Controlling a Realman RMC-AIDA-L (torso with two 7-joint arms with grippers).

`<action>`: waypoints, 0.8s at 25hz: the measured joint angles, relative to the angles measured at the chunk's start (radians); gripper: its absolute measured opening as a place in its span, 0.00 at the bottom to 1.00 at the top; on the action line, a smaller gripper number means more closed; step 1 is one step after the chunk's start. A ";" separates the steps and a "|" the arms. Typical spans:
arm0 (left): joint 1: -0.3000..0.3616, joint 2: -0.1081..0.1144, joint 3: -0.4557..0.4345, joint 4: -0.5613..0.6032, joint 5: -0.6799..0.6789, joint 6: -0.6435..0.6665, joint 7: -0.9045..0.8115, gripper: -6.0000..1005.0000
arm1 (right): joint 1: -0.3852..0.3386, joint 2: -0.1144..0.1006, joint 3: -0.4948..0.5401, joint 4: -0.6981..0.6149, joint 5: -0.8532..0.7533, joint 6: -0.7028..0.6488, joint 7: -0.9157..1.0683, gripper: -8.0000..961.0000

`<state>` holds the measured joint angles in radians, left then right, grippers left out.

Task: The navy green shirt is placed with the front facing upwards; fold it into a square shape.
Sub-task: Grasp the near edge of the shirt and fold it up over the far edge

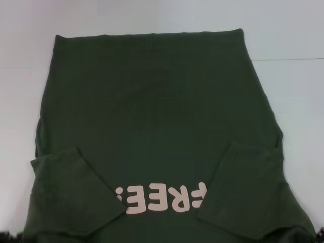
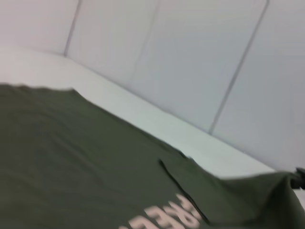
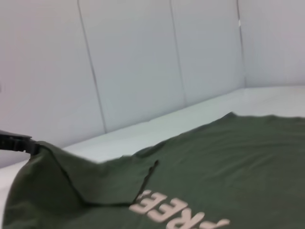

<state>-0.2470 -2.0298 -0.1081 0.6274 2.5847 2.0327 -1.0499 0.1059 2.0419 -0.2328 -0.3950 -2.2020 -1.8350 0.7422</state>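
The navy green shirt (image 1: pixel 152 116) lies front up on the white table, its pink "FREE!" print (image 1: pixel 162 198) near me. Both short sleeves, the left sleeve (image 1: pixel 73 190) and the right sleeve (image 1: pixel 248 190), are folded inward over the chest. In the right wrist view my left gripper (image 3: pixel 18 143) shows as a dark tip with the shirt's near corner (image 3: pixel 45 157) pulled up into a peak at it. The left wrist view shows the same for my right gripper (image 2: pixel 299 178), where the cloth (image 2: pixel 267 188) rises to it. Both hold the near edge, at the head view's bottom corners.
The white table (image 1: pixel 293 91) stretches past the shirt's hem (image 1: pixel 152 35) at the far side and along both flanks. Pale panelled walls (image 3: pixel 133 62) stand behind the table in the wrist views.
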 joint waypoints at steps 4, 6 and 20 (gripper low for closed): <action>-0.017 0.004 -0.055 -0.032 -0.045 -0.031 -0.009 0.06 | 0.043 0.013 0.061 0.006 0.002 0.002 0.003 0.05; -0.022 0.004 -0.070 -0.039 -0.070 -0.048 -0.022 0.06 | 0.059 0.015 0.118 0.006 0.003 -0.005 0.005 0.05; -0.049 -0.003 -0.086 -0.145 -0.263 -0.210 -0.089 0.06 | 0.147 0.006 0.309 0.009 0.006 0.003 0.032 0.05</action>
<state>-0.2961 -2.0331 -0.1945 0.4820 2.3213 1.8223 -1.1387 0.2530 2.0480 0.0766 -0.3864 -2.1963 -1.8318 0.7741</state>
